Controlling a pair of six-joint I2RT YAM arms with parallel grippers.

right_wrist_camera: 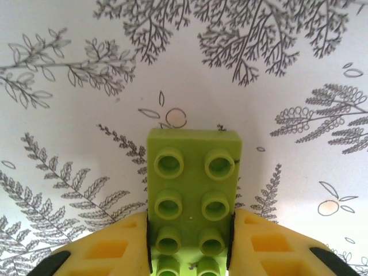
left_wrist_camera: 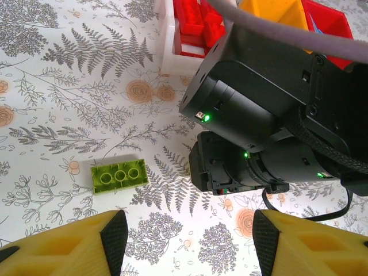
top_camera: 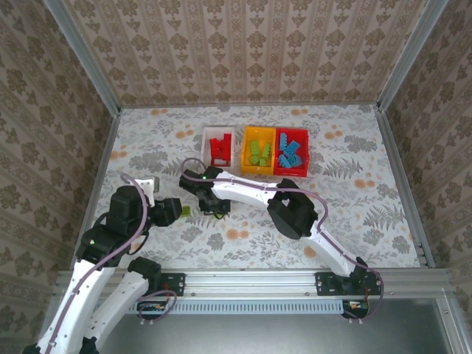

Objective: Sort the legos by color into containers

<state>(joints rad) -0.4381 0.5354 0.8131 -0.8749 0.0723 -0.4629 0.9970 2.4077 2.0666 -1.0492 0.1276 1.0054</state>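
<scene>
Arms (top_camera: 243, 188): white links, black joints
Grippers (left_wrist_camera: 184, 236): yellow fingers (right_wrist_camera: 109, 253), black pads (left_wrist_camera: 115, 236)
Cables (left_wrist_camera: 276, 27): grey, looped along each arm
Lights (left_wrist_camera: 206, 117): small green dots on black housings

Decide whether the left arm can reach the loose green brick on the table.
Probably yes: the loose green brick lies just ahead of the open left gripper, bare table between them.

**Bricks sorted by colour, upper centre of the top view**
White plastic bin (top_camera: 206, 151) holds red studded bricks (top_camera: 220, 150), orange-yellow bin (top_camera: 244, 156) lime ones (top_camera: 259, 153), red bin (top_camera: 292, 172) light-blue ones (top_camera: 292, 153); loose lime brick (left_wrist_camera: 119, 176) lies studs-down, lower left.
</scene>
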